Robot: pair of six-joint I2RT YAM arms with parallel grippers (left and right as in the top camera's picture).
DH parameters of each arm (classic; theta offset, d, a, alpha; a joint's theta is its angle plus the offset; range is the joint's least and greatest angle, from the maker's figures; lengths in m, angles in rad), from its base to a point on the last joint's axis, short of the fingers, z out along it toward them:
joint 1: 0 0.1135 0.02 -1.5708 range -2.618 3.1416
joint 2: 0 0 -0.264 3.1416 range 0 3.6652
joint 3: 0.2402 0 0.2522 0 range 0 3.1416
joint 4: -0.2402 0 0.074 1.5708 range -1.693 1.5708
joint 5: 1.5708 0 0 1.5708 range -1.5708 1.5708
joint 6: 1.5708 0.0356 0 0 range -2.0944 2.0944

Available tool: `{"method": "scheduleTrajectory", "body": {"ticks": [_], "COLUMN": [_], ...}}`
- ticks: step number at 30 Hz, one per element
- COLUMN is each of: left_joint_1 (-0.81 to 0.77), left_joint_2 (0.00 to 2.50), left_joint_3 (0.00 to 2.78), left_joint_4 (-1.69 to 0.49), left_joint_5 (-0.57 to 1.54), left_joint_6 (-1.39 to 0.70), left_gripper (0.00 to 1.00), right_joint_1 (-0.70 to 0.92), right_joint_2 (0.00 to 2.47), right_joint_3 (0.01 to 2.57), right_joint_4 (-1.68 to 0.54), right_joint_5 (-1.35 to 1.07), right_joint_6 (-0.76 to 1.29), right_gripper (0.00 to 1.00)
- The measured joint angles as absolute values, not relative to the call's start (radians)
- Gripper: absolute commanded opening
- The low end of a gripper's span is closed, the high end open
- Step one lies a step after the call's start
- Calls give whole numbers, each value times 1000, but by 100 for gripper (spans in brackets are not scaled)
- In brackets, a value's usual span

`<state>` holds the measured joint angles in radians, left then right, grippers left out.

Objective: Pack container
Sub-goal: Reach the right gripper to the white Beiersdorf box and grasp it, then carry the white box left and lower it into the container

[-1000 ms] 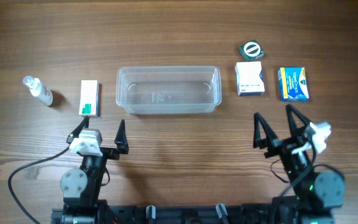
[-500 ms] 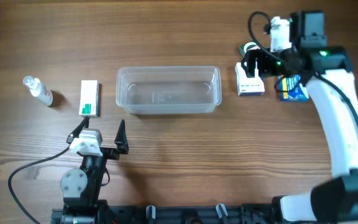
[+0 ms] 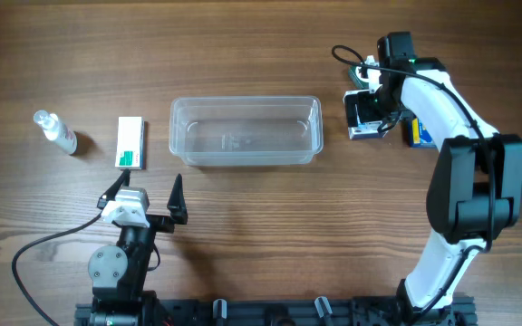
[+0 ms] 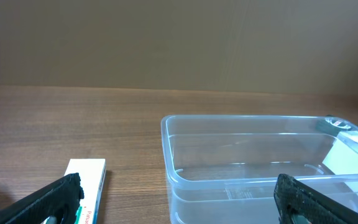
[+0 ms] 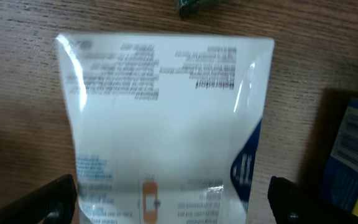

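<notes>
The clear plastic container (image 3: 245, 130) stands empty at the table's middle; it also shows in the left wrist view (image 4: 266, 162). My right gripper (image 3: 374, 101) is open, straddling the white and blue box (image 3: 362, 118) right of the container; in the right wrist view the box (image 5: 166, 124) lies between the fingertips (image 5: 173, 202), not clamped. My left gripper (image 3: 145, 195) is open and empty near the front edge, its fingertips (image 4: 179, 202) short of the container's left end. A white and green box (image 3: 131, 142) lies left of the container and shows in the left wrist view (image 4: 89, 180).
A small spray bottle (image 3: 55, 131) lies at the far left. A green box with a round mark (image 3: 359, 72) sits behind the white and blue box, partly under the right arm. A blue and yellow box (image 3: 420, 131) lies beside it; its edge shows in the right wrist view (image 5: 353, 155).
My right arm has swung from the front right out to the boxes and has come down over the white and blue box with jaws open. The left arm has not moved.
</notes>
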<state>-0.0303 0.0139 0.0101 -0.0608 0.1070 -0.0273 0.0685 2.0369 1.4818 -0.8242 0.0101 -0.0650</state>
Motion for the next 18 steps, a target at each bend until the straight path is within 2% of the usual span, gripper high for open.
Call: {"method": "scheduleTrajectory", "body": {"ticks": [7,8,10,12,18], "left_joint_1": [-30,-30,-30,-30,-30], "left_joint_2": [14,14,14,14,14], "left_joint_3": [10,10,10,10,10], "left_joint_4": [-61,-61,-61,-61,-61], "left_joint_5": [107,107,107,107,107], "left_joint_6": [-27,-27,-27,-27,-27], "left_gripper": [100,100,100,100,100], "right_joint_1": [68,68,68,68,68], "right_joint_2": [2079,2083,2085,2085,2085], "right_joint_3": [1482,1482,1482,1482,1482], "right_joint_4": [-807,-804,-794,-779,-775], "right_joint_5": [13,13,12,13,13], "right_joint_6": [-65,-65,-64,-54,-51], "right_gripper": [98,94,80,73,69]}}
